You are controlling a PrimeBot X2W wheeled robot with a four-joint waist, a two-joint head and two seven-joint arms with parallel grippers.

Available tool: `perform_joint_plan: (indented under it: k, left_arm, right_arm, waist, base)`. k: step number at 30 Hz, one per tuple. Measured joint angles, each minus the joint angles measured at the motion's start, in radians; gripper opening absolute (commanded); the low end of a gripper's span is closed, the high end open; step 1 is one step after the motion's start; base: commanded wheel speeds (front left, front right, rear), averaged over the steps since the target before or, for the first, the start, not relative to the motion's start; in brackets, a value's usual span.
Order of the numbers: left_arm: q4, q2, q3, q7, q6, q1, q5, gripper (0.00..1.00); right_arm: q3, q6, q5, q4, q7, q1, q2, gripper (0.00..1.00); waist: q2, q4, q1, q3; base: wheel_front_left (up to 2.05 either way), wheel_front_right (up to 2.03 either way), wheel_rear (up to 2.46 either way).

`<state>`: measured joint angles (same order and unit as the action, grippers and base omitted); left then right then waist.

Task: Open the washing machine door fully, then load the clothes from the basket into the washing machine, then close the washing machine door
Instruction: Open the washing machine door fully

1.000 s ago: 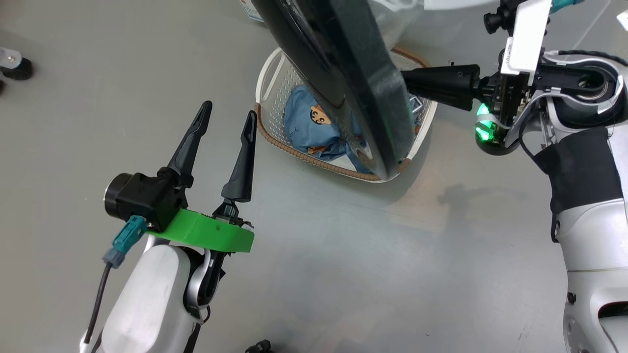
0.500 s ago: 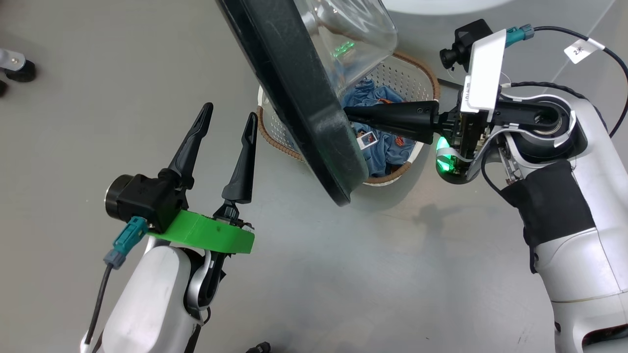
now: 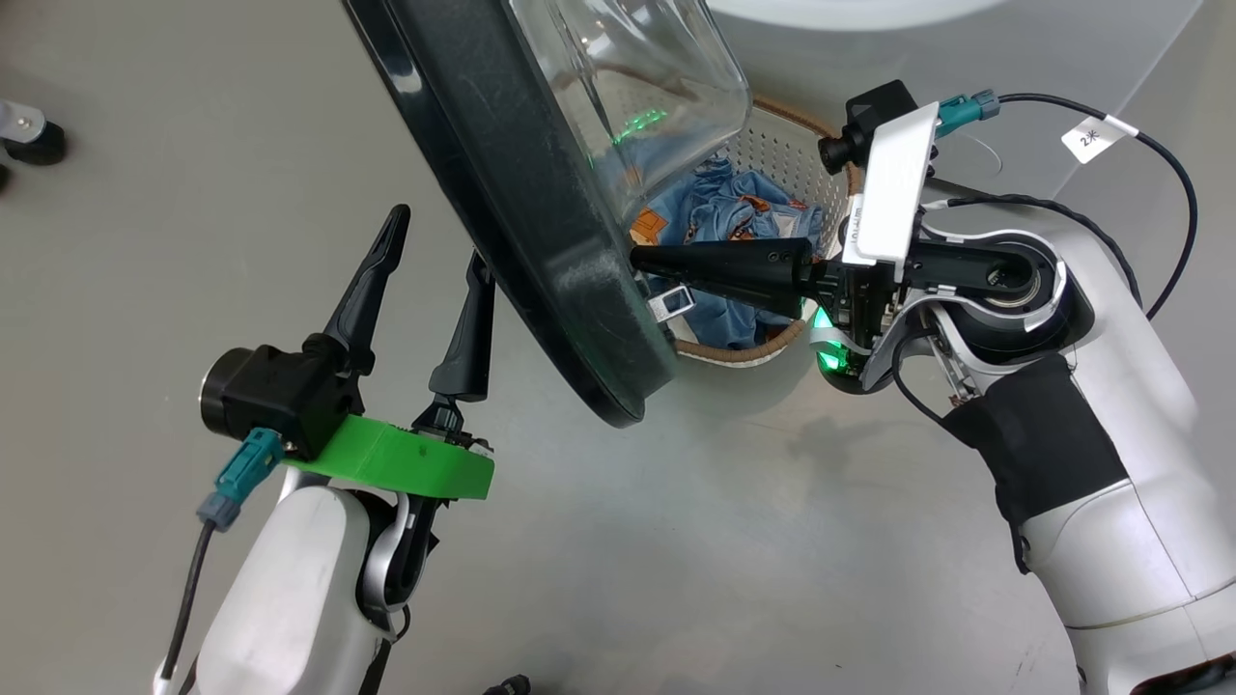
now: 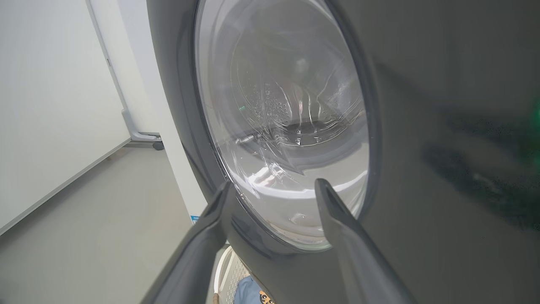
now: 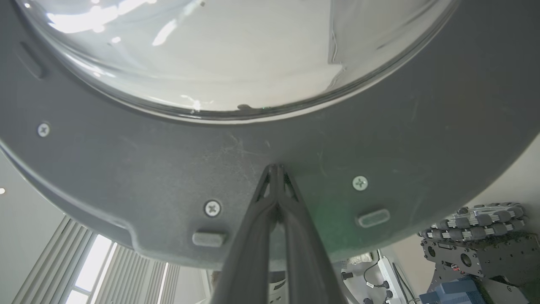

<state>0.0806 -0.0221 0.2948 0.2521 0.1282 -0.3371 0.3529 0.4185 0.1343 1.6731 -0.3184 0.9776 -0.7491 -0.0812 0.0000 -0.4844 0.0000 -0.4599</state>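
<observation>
Light blue clothes [image 3: 744,217] printed with orange-brown cartoon faces are showing beside the glossy black washing machine door [image 3: 521,232].

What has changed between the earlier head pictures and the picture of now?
The shut right end effector moved left, tips against the inner face of the washing machine door, and the door swung further left, uncovering more of the clothes. The left end effector stayed open in place; the basket did not move.
</observation>
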Motion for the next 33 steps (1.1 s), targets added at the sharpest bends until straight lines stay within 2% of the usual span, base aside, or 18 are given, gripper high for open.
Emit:
perform_joint_plan:
  k: [17, 26, 33]
  left_arm:
    - [0.023, 0.000, -0.041, 0.000, 0.000, 0.000, -0.013, 1.00]
    - [0.043, 0.000, -0.097, 0.000, 0.000, 0.017, -0.063, 1.00]
    - [0.067, -0.003, -0.105, 0.000, 0.000, 0.048, -0.082, 1.00]
  right_arm:
    - [0.016, -0.003, 0.032, 0.003, -0.109, 0.006, 0.003, 0.00]
    - [0.004, -0.036, 0.055, -0.005, -0.161, 0.033, 0.007, 0.00]
    - [0.004, -0.067, 0.074, -0.017, -0.176, 0.061, 0.008, 0.00]
  waist:
    - [0.0000, 0.028, 0.0000, 0.039]
    - [0.0000, 0.069, 0.0000, 0.089]
    - [0.0000, 0.108, 0.0000, 0.134]
  base:
    - [0.00, 0.00, 0.00]
    - [0.00, 0.00, 0.00]
    - [0.00, 0.00, 0.00]
